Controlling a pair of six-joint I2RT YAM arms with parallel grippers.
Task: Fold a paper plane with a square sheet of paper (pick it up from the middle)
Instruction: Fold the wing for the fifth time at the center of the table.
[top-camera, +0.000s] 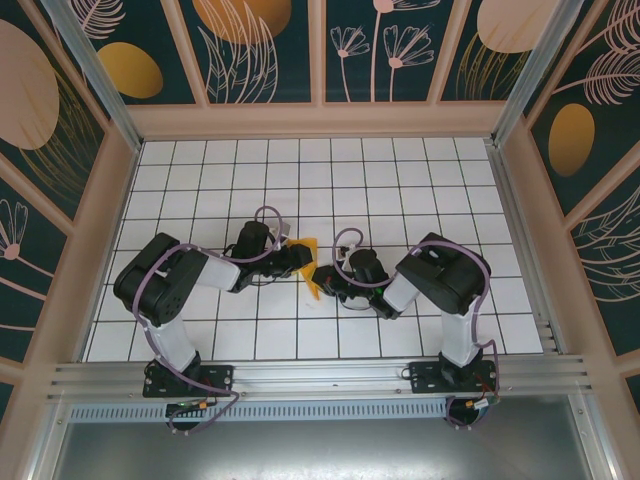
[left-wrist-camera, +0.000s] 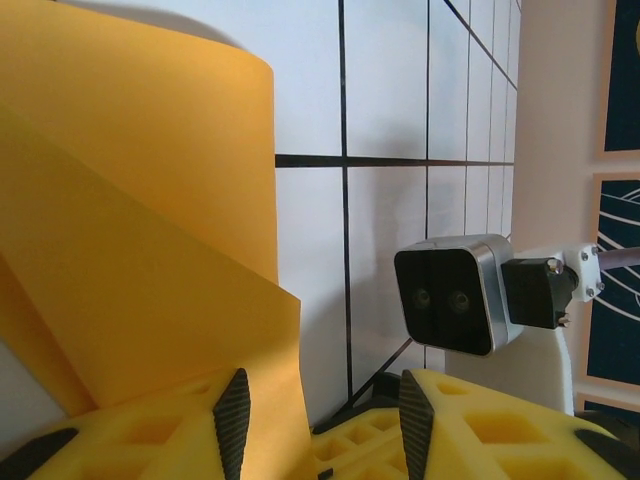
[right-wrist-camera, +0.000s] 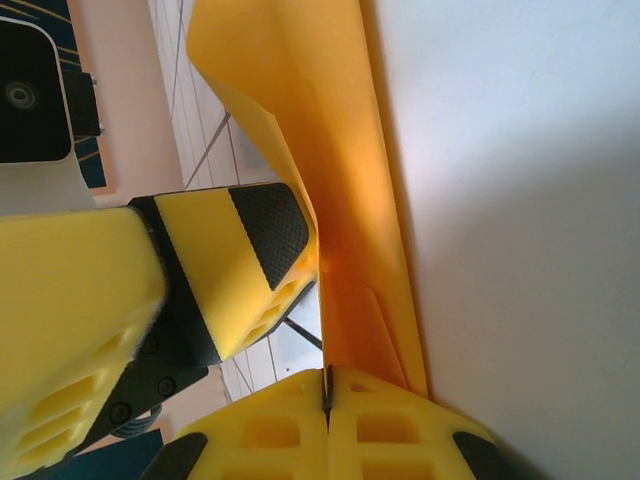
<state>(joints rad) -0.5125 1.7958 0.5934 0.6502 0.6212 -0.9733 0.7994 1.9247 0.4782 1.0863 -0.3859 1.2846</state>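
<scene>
Orange-yellow paper, left claw half-open touching it, right claw closed

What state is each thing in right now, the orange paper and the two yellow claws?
paper sheet: partly folded and creased, one flap curling over, not yet a plane.
left gripper: open, the sheet's edge reaching in between its jaws.
right gripper: shut, apparently pinching the paper sheet's lower end.
</scene>
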